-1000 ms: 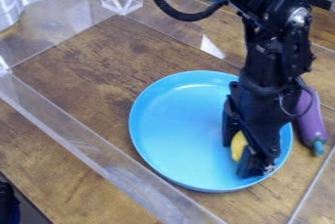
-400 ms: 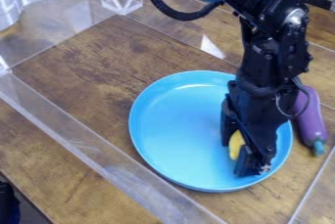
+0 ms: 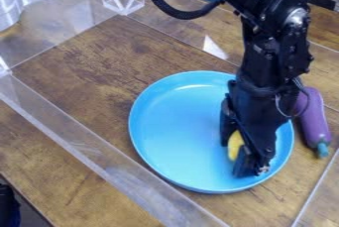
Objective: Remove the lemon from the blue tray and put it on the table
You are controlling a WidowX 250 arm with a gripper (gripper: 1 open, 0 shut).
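Observation:
A large round blue tray lies on the dark wood table. The black arm comes down from the top right, and its gripper points straight down into the tray's right side. The small yellow lemon shows between the black fingers, just above the tray's floor, and the gripper is shut on it. Most of the lemon is hidden by the fingers.
A long purple eggplant lies on the table just right of the tray, partly behind the arm. Clear acrylic walls edge the table at the left and front. Bare wood lies to the left of and behind the tray.
The gripper stays shut on the lemon at the same spot in the tray. The arm has barely shifted.

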